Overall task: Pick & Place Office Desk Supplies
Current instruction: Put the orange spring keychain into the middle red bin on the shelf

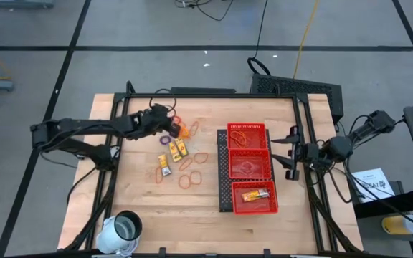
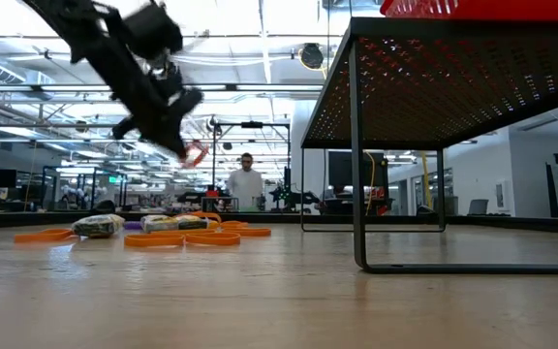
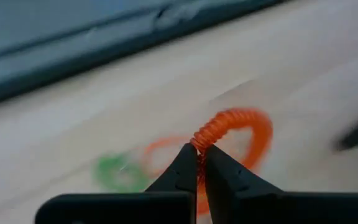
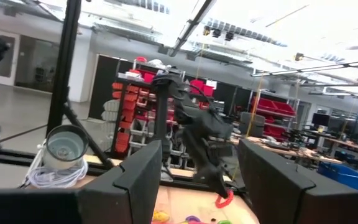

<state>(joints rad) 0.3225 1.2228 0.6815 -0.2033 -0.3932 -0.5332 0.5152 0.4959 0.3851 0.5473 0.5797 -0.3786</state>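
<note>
My left gripper [image 1: 171,119] hangs over the far-left pile of supplies, shut on a small orange-red coiled loop [image 2: 195,153] that is clear of the table. Orange rubber bands [image 1: 189,176], yellow packets [image 1: 176,148] and a purple piece [image 1: 165,140] lie flat on the wood. A green loop [image 3: 117,172] and an orange band [image 3: 163,152] lie below the held loop. The red mesh tray [image 1: 224,168] holds bands in its far compartment and a packet [image 1: 255,194] in its near one. My right gripper [image 1: 291,154] waits open at the tray's right side. My left gripper [image 3: 201,155] pinches the coiled loop's rim [image 3: 205,135] between its two fingertips, only at their free ends. The fingers slant down from the table's left. The loop [image 3: 241,127] sticks out beyond the fingertips, lifted clear of the table.
A white cup [image 1: 124,229] stands at the near-left corner. The tray sits right of centre, raised on legs [image 2: 356,145] in the low view. Bare wood lies between the scattered supplies and the tray. A person [image 2: 246,184] stands far behind the table.
</note>
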